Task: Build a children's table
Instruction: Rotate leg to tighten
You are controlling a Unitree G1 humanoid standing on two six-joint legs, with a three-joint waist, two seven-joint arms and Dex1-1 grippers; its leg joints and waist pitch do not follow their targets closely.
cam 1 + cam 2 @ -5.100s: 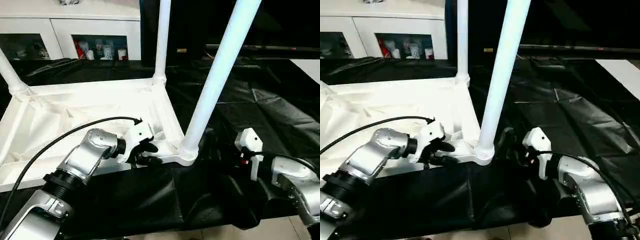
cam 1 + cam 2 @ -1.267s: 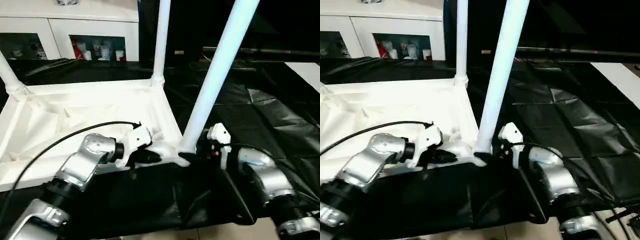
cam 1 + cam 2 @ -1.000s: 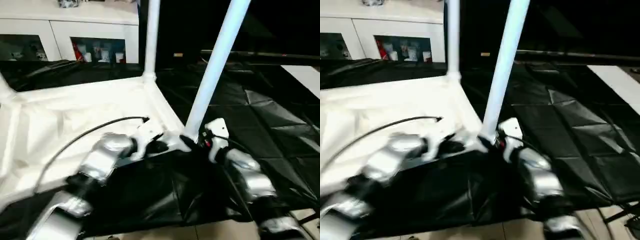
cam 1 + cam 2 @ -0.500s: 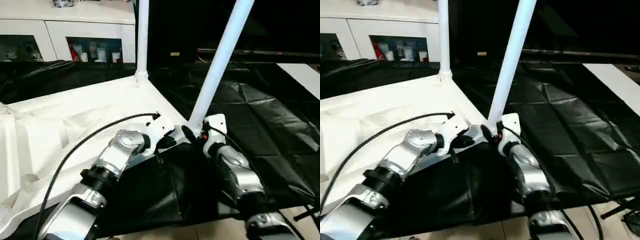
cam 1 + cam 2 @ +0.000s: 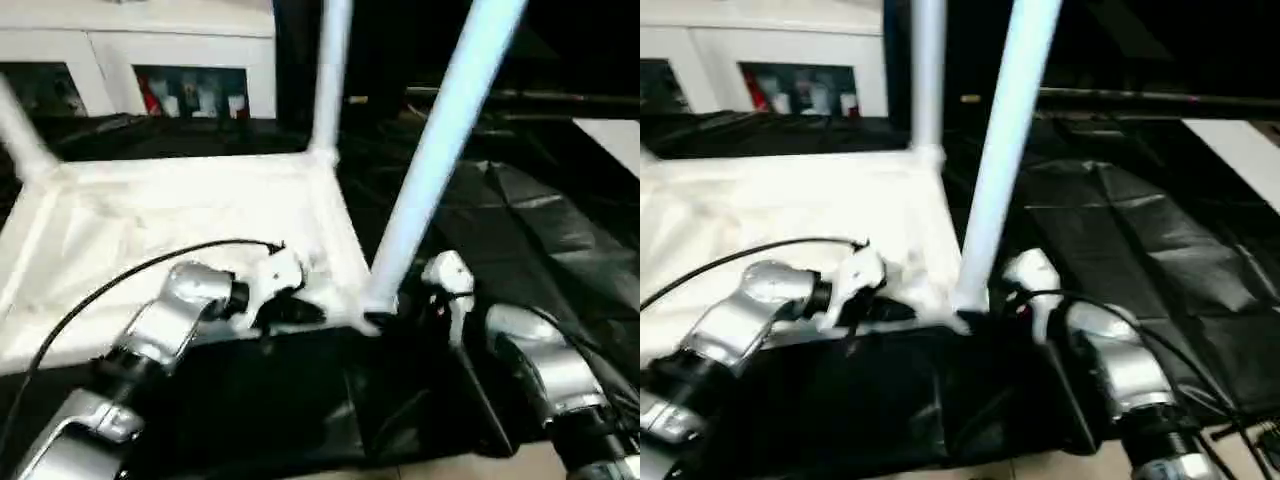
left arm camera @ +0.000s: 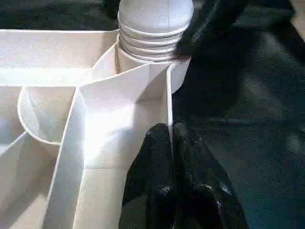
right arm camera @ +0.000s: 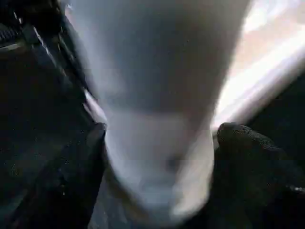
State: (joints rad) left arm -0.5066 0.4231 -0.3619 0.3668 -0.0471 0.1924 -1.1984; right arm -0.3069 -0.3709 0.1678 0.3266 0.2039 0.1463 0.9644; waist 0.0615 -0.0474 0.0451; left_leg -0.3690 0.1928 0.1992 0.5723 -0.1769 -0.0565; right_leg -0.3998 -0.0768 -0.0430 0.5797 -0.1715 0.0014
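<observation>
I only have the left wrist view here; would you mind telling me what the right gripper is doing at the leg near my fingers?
Observer: The right gripper has a black finger on each side of the near leg, low by its corner socket.
Operator: Thank you. Is that leg upright?
Observer: It leans a little; the head views show it slanting up out of frame.
Operator: How many legs are fitted?
Observer: Three show: this one, the far leg and another leg at the tabletop's left corner.
</observation>
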